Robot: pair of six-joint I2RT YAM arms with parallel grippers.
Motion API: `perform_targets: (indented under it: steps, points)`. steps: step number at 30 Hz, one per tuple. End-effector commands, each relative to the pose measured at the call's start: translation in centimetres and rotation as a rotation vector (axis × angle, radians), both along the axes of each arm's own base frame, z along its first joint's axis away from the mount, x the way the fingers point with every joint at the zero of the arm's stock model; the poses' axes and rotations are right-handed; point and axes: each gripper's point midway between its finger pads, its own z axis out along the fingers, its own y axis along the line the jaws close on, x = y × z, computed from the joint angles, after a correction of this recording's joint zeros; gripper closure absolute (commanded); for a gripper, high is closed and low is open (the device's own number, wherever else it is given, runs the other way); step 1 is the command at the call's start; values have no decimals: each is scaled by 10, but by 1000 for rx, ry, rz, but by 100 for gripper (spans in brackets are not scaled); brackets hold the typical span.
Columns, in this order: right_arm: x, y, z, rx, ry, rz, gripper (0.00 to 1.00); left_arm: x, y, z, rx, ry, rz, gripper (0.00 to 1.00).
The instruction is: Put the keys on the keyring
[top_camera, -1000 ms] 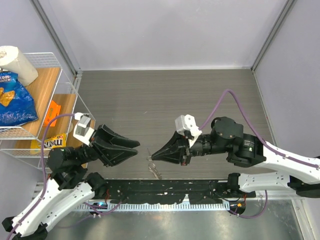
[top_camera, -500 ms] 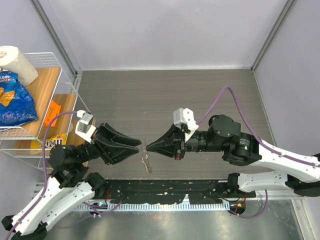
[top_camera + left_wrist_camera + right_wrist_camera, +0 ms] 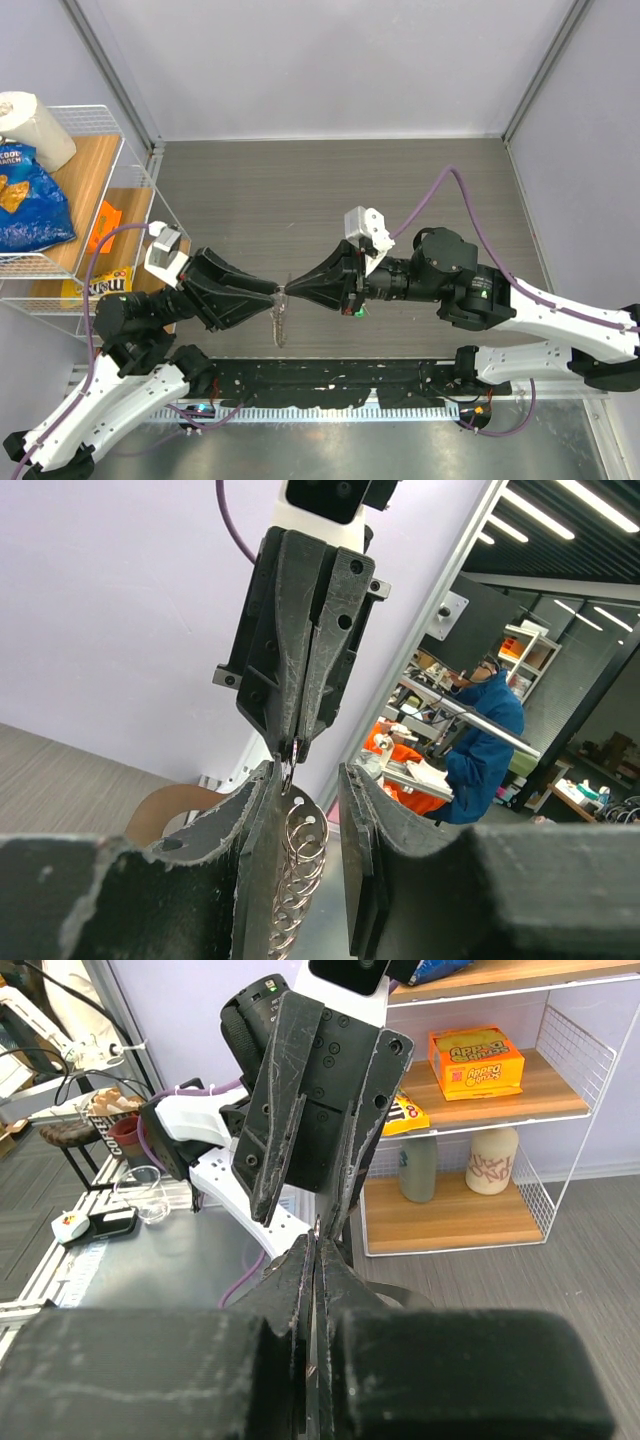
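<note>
With your right fingers (image 3: 295,650) clamped on the keyring (image 3: 300,848), which hangs lower centre in the left wrist view, close your parted left fingers (image 3: 250,865) slowly and squarely across it, without tugging.

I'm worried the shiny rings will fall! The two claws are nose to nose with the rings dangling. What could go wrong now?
1. The right gripper pinches only a thin loop of the keyring at its very tips. It could slip and drop to the table.
2. The left gripper stands tip to tip with it, jaws apart around the hanging rings. Pushing closer might bump the tips and knock the loop loose, or it could close on nothing.
</note>
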Motion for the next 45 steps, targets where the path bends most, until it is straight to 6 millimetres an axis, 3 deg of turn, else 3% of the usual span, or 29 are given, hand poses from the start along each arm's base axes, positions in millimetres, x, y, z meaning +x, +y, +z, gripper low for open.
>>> perform_targets:
  steps: [1, 8, 45]
  points:
    - [0, -7, 49, 147, -8, -16, 95, -11, 6, 11, -37, -50, -23, 66]
    - [2, -7, 55, 179, 2, -24, 95, -12, 6, 11, -35, -51, -30, 68]
    - [-3, 2, 37, 148, 35, 12, 95, 4, 6, 16, -69, -26, 48, 73]
